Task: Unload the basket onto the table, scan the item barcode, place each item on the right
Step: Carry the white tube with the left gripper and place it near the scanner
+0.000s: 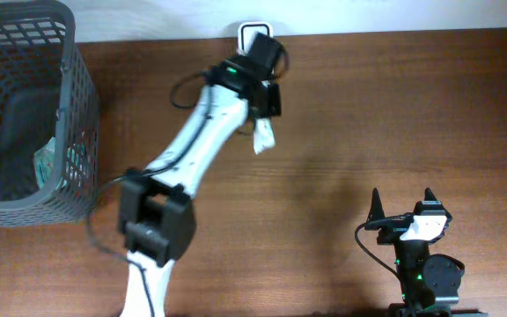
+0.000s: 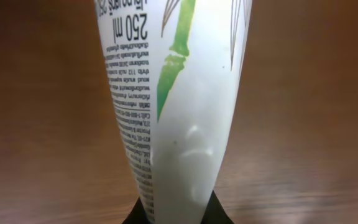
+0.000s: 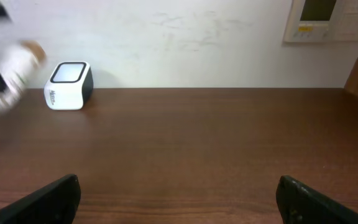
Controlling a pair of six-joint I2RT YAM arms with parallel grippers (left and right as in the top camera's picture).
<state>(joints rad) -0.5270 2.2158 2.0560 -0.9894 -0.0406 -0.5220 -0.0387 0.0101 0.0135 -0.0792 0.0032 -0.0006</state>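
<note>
**Tube held near the scanner**

The left gripper (image 1: 268, 107) is clamped tight on the narrow end of a white tube (image 1: 263, 137), near the scanner (image 1: 253, 33). The tube's long axis runs away from the scanner, and its free end points away from it. The right gripper (image 1: 403, 207), well apart from the scanner, stands wide open and holds nothing.

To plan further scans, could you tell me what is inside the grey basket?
A pale greenish packet lies in the grey basket by its right wall. The rest is dark and partly out of frame, so other items cannot be told.
</note>
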